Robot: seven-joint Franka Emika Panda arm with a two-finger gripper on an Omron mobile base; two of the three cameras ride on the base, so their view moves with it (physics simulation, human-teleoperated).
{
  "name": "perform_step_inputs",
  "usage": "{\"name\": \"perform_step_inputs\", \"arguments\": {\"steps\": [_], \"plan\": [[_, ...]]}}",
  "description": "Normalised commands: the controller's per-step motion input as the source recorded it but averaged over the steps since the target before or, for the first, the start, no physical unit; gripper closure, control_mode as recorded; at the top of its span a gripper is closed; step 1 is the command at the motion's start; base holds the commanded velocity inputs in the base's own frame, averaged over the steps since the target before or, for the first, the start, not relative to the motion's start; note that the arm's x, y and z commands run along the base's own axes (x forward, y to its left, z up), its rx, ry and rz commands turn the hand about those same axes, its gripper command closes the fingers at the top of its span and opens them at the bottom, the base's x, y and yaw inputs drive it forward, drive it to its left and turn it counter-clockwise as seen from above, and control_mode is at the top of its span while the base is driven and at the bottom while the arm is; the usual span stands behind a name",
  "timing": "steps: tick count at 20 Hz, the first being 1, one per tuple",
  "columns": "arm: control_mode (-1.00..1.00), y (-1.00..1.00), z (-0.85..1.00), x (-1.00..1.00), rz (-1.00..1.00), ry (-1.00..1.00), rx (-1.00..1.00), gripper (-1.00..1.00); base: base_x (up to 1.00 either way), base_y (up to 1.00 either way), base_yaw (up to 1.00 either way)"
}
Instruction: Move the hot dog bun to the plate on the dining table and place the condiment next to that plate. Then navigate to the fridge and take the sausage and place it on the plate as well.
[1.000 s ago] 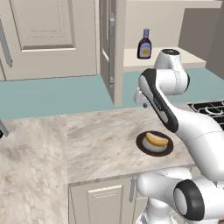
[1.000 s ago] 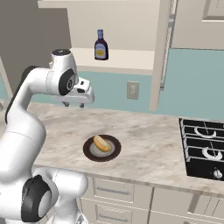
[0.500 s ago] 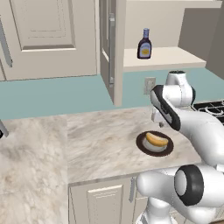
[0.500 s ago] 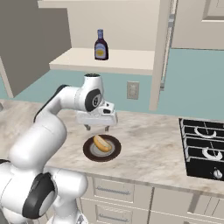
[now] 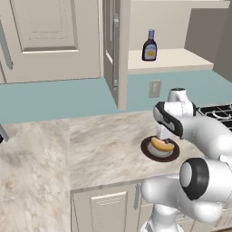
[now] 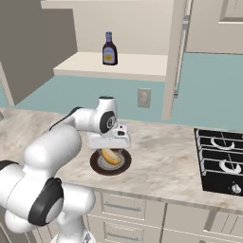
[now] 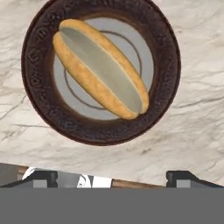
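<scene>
Marbled counter (image 7: 192,78), hot dog bun (image 7: 99,68) on brown-rimmed plate (image 7: 39,109), tool (image 7: 113,177) spread wide above it

A small plate with a dark brown rim (image 7: 39,109) lies on a marbled counter (image 5: 104,149) over white cabinet drawers (image 6: 121,206) — beside a black stove (image 6: 220,161), below what seems a wall outlet (image 6: 144,98).
</scene>
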Motion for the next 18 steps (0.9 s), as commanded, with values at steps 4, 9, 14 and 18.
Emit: {"name": "perform_step_inputs", "arguments": {"steps": [4, 9, 14, 18], "plan": [[-1.00, 0.19, -0.04, 0.05, 0.31, 0.03, -0.01, -1.00, 0.00, 0.00, 0.00], [-1.00, 0.33, -0.34, 0.20, 0.17, 0.00, 0.00, -1.00, 0.00, 0.00, 0.00], [-1.00, 0.08, -0.39, 0.35, 0.00, 0.00, 0.00, -1.00, 0.00, 0.00, 0.00], [-1.00, 0.00, -0.21, 0.29, 0.00, -0.01, 0.00, -1.00, 0.00, 0.00, 0.00]]}}
